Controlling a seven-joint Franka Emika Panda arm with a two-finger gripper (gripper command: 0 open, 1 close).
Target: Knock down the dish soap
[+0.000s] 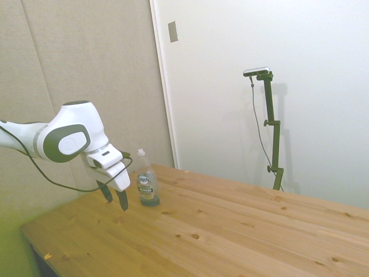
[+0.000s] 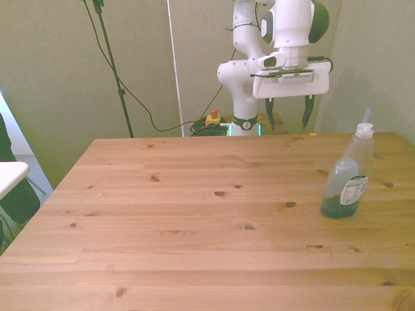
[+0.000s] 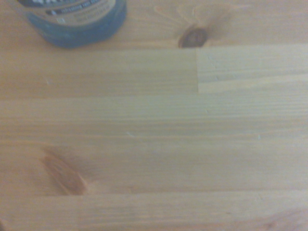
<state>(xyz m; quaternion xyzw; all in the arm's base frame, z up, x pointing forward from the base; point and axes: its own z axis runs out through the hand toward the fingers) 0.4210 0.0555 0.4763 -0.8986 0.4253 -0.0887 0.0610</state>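
The dish soap stands upright on the wooden table near the front view's right edge: a clear bottle with a white cap, a blue-and-white label and teal liquid at its base. In the side view the dish soap is just right of my gripper. My gripper hangs open and empty above the table's far edge, behind the bottle and a little toward the front view's left. The wrist view catches the dish soap base at the frame's edge.
A white object and a dark shape sit off the table at the front view's left. A red-and-yellow button and cables lie behind the table's far edge.
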